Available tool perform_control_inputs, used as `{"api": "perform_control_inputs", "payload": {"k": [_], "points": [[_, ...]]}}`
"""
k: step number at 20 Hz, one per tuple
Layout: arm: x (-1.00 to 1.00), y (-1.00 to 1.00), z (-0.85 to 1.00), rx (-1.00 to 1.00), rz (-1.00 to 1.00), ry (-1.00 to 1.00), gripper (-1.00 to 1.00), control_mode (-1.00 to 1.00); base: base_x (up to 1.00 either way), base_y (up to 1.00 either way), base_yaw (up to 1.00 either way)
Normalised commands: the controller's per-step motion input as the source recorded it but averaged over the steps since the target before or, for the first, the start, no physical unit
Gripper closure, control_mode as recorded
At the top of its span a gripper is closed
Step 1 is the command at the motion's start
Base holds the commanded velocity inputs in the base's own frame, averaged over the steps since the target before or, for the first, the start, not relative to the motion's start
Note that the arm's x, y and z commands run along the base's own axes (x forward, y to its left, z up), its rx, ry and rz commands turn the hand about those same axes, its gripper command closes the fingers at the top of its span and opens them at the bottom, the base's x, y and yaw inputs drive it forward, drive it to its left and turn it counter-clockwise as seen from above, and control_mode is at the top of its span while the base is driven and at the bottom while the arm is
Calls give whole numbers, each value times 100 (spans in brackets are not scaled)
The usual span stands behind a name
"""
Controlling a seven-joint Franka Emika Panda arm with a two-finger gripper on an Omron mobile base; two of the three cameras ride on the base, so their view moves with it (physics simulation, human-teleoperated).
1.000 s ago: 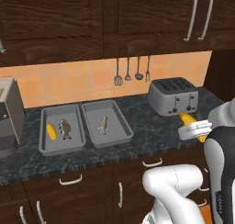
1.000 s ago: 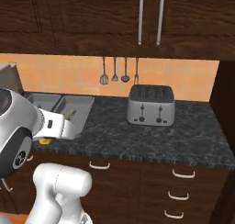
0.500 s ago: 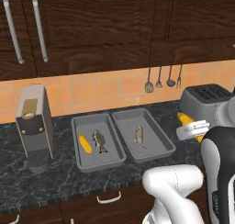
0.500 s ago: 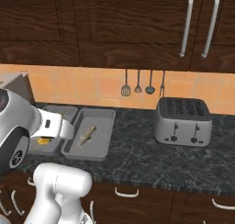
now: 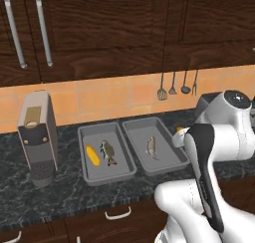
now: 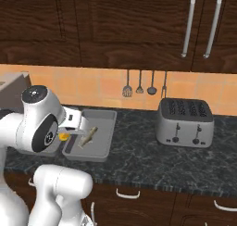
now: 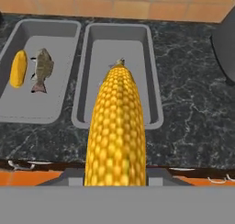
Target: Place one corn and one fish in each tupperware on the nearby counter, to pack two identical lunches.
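Overhead, dark cabinets (image 5: pixel 124 33); marbled counter (image 5: pixel 64 197).

Base views flank arm; share trays (image 5: pixel 130 170).

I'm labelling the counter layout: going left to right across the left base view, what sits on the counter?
Coffee machine → left tupperware holding corn then fish → right tupperware holding a fish.
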Motion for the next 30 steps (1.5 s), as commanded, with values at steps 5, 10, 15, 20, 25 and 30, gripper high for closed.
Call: {"api": "perform_control_inputs", "payload": {"k": [5,10,15,20,25,30], "points": [[76,-2,-68,-1,0,2,100,-100,0,0,0],[78,0,-60,-1,0,3,100,-100,0,0,0],[48,-1,-50,0,0,0,100,-100,0,0,0],[47,-4,-49,-1,0,3,100,-100,0,0,0],[48,-2,-43,0,0,8,100,-100,0,0,0],[23,-7,-45,0,4,2,100,-100,0,0,0]]}}
